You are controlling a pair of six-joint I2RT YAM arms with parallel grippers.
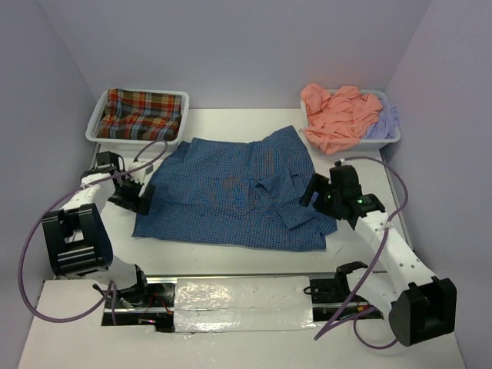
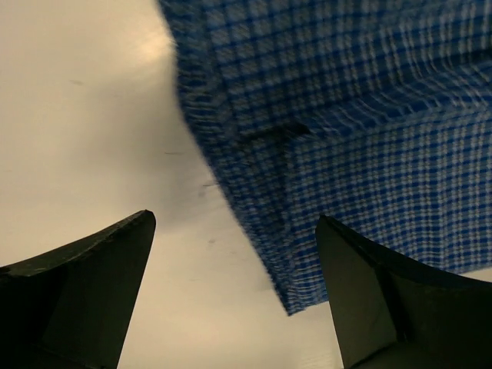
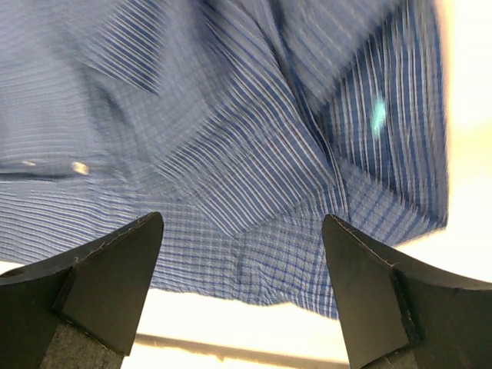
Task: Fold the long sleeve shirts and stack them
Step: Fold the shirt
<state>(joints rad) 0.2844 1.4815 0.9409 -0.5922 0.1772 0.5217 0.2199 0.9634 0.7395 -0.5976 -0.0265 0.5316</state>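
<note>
The blue checked shirt (image 1: pixel 234 192) lies spread on the table, one sleeve folded across its right side. My left gripper (image 1: pixel 137 194) hovers open at the shirt's left edge; in the left wrist view its fingers straddle bare table and the shirt's corner (image 2: pixel 307 284). On the other side my right gripper (image 1: pixel 311 196) is open over the shirt's right edge, nothing between its fingers; the cloth (image 3: pixel 254 154) fills the right wrist view. A red-green plaid shirt (image 1: pixel 142 114) lies in the left tray. Salmon orange (image 1: pixel 334 115) and pale lavender (image 1: pixel 382 123) shirts are heaped in the right tray.
Two white trays stand at the back, one at the left (image 1: pixel 98 123) and one at the right (image 1: pixel 392 140). Purple cables loop beside both arms. A taped strip (image 1: pixel 242 296) runs between the arm bases at the near edge.
</note>
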